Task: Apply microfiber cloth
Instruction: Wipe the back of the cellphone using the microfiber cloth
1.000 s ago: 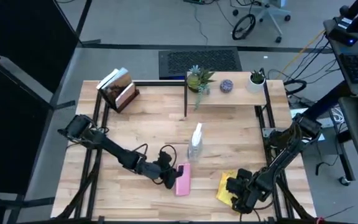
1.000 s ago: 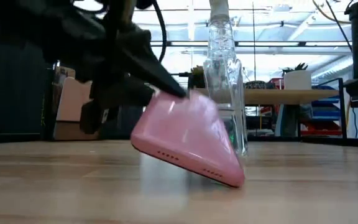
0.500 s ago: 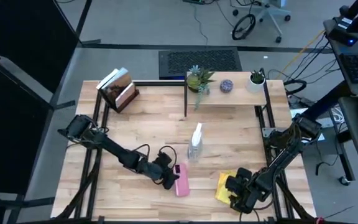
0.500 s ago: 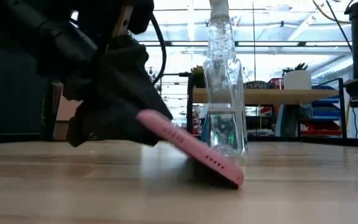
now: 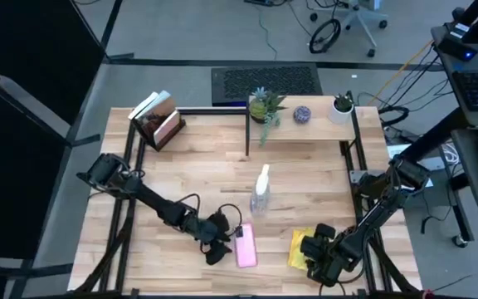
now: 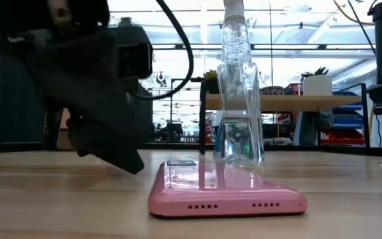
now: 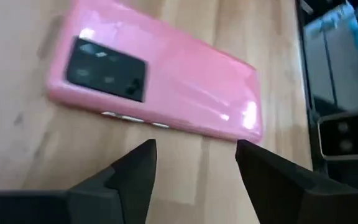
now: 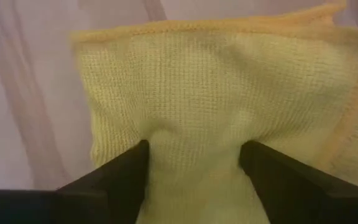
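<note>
Right claw [image 8: 192, 180] presses its spread fingers into the microfiber cloth [image 8: 229, 99] on the worktop [image 5: 197, 183]; left claw [image 7: 194, 163] (spread, empty) hovers beside the pink phone [image 7: 160, 81].

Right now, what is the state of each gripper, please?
Left gripper: open, holding nothing, beside the pink phone.
Right gripper: fingers pressed into the microfiber cloth; whether it grips, cannot be told.

The microfiber cloth [image 5: 299, 247] was bright yellow, soft and woven, with a stitched hem along its edge. It lay rumpled on the worktop [image 5: 206, 183] near the front right corner. The right hand [image 5: 317, 253] pressed down into its fabric, fingers [image 8: 120, 180] spread apart.
</note>
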